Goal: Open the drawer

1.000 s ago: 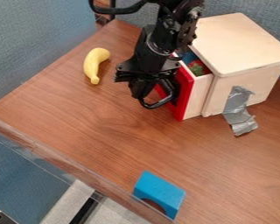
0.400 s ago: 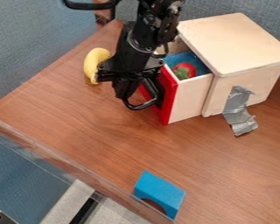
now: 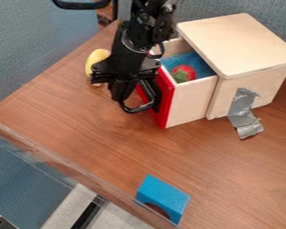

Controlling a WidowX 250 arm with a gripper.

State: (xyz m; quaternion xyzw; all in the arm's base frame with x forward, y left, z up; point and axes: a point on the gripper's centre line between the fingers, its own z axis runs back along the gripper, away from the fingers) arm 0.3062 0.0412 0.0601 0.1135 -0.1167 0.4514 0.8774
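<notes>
The black gripper (image 3: 123,91) hangs at the drawer's front, left of centre, over the black handle loop (image 3: 139,109) and overlapping it in view. Behind it stands the drawer (image 3: 190,100), with a red front and pale wooden sides, pulled well out of the wooden box (image 3: 238,44). Inside the drawer, a red strawberry-like toy (image 3: 183,72) with a green part lies on a blue bottom. The gripper's own body hides part of the red front.
A yellow banana (image 3: 96,60) lies just behind the gripper's left side, partly covered. Silver tape (image 3: 245,114) holds the box's side to the table (image 3: 98,134). A blue arch block (image 3: 162,197) sits near the front edge.
The gripper has moved left, and the drawer has slid out with it, first much, then a little more. More of the blue bottom and the red toy shows, while the banana is now partly covered.
</notes>
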